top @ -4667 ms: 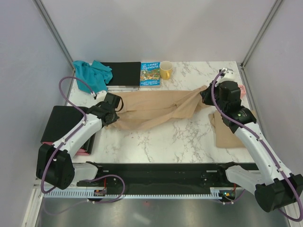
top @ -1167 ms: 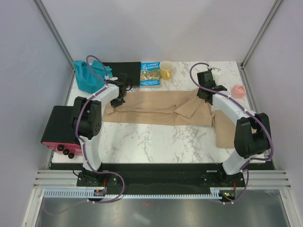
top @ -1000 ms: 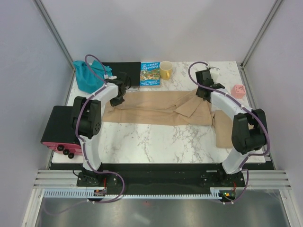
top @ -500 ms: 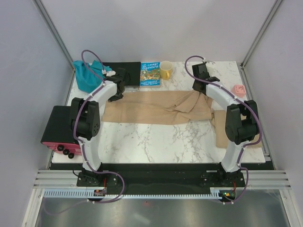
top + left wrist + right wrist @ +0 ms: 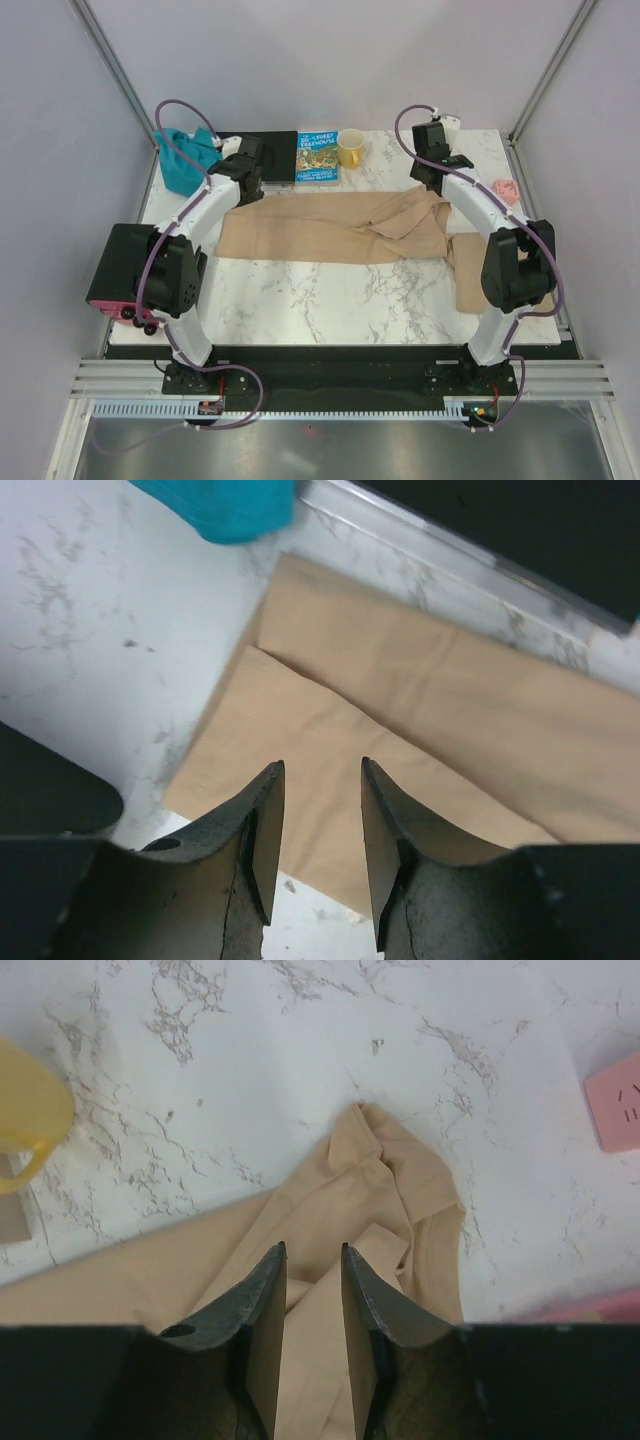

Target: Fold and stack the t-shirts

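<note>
At 10 o'clock the teal garment (image 5: 180, 160) sits heaped. The left gripper (image 5: 320, 770) has let go and lifted, jaws apart over the shirt (image 5: 330, 225), which lies in a flat band across the centre. The right gripper (image 5: 312, 1252) has released too, above the shirt's rumpled 2 o'clock corner. That fold looks laid, with a crosswise one likely left. A second shirt (image 5: 475, 275) lies at 4 o'clock. The pink card (image 5: 615, 1100) marks are unreadable.

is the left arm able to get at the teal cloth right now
Probably yes: the left hand hangs open and empty over a corner of the tan shirt, and the teal cloth lies beside it with nothing between.
</note>
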Robot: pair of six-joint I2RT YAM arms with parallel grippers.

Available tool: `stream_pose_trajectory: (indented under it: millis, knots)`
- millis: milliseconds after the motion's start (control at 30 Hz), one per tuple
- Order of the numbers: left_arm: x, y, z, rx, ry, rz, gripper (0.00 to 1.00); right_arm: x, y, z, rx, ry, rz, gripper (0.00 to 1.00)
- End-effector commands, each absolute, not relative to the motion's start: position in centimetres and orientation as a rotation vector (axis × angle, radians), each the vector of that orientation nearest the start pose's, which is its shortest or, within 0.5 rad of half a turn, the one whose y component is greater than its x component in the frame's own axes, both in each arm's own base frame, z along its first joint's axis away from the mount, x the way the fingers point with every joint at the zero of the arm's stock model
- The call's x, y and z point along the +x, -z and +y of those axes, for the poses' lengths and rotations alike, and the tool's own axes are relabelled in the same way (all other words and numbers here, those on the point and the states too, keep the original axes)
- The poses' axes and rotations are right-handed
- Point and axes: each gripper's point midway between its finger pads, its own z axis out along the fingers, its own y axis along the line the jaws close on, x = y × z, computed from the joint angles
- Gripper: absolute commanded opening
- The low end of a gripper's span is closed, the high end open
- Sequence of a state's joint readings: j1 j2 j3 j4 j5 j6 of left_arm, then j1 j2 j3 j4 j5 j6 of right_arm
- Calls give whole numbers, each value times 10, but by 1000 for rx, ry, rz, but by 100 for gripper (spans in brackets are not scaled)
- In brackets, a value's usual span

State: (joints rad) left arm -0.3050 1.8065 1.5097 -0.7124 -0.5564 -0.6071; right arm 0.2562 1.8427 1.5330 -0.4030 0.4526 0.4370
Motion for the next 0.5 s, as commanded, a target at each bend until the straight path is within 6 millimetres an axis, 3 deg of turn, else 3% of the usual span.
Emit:
stream_pose_trajectory:
  millis: [0, 33, 200, 467]
  knots:
    - [417, -124, -118, -386, -73, 2405, 43, 465, -191, 75, 371, 66, 2155, 36]
    - [415, -118, -123, -364, -66, 2415, 43, 456, -177, 73, 362, 83, 2188, 36]
    - [405, -92, -145, -284, 8, 2474, 40, 429, -166, 66, 360, 96, 2229, 35]
    - [398, -54, -144, -254, -65, 2548, 36, 408, -112, 81, 307, 70, 2378, 36]
